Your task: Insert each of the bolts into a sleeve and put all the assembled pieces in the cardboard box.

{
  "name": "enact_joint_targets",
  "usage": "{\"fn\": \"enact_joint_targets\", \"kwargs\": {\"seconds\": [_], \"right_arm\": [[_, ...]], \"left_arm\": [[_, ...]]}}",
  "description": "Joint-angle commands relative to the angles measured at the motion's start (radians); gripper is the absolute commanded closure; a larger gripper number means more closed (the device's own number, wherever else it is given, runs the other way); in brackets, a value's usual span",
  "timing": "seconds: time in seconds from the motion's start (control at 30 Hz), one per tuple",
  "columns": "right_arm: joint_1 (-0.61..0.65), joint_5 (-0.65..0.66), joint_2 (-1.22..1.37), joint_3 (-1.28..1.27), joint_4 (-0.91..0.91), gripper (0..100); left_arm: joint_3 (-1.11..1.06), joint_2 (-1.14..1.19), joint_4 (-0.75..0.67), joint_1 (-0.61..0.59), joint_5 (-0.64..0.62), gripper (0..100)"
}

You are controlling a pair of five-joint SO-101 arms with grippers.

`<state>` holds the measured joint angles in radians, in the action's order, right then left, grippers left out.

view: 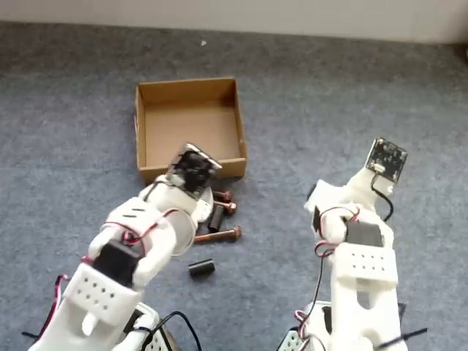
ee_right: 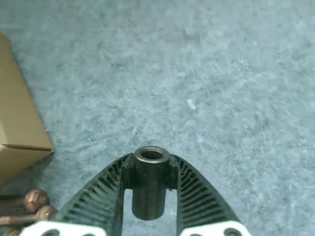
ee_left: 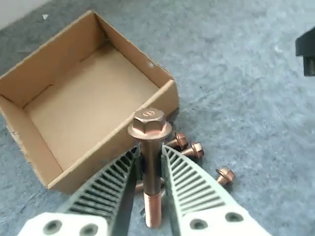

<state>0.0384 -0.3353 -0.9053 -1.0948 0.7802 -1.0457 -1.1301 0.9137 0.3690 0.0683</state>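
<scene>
The grey carpeted surface (view: 351, 88) carries an open, empty brown cardboard box (view: 190, 128) in the upper middle of the high view, with the loose parts just below its near wall. In the left wrist view, the left gripper (ee_left: 150, 150) is clamped on the shank of a copper-coloured hex-head bolt (ee_left: 150, 125). The head stands clear of the fingertips, at the centre of that frame. The right gripper (ee_right: 150, 160) pinches a black cylindrical sleeve (ee_right: 149, 191) at the lower centre of its view, with the open bore facing toward the wrist camera. Mating them probably calls for lining the bolt's threaded end up with that bore, keeping the two axes parallel, and closing slowly with both grips firm. Four bolts can be counted: the held one and three loose bolts (view: 219, 235) on the carpet. Three sleeves can be counted: the held one and two loose sleeves (view: 201, 268). There is one box.
</scene>
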Motion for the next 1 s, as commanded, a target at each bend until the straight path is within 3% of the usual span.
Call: {"fn": "enact_joint_targets", "kwargs": {"seconds": [0.0, 0.23, 0.63, 0.97], "right_arm": [[0.05, 0.011, -0.182, 0.062, 0.002, 99.3], [0.208, 0.023, -0.401, -0.039, -0.004, 99.3], [0.496, 0.288, -0.667, -0.246, -0.173, 99.3], [0.659, 0.463, -0.931, -0.527, -0.334, 99.3]], "left_arm": [[0.001, -0.114, -0.002, -0.048, -0.063, 100], [0.001, -0.231, -0.06, -0.053, -0.173, 100], [0.005, -0.288, -0.311, -0.048, -0.33, 100], [0.005, -0.288, -0.348, 0.007, -0.413, 100]]}}
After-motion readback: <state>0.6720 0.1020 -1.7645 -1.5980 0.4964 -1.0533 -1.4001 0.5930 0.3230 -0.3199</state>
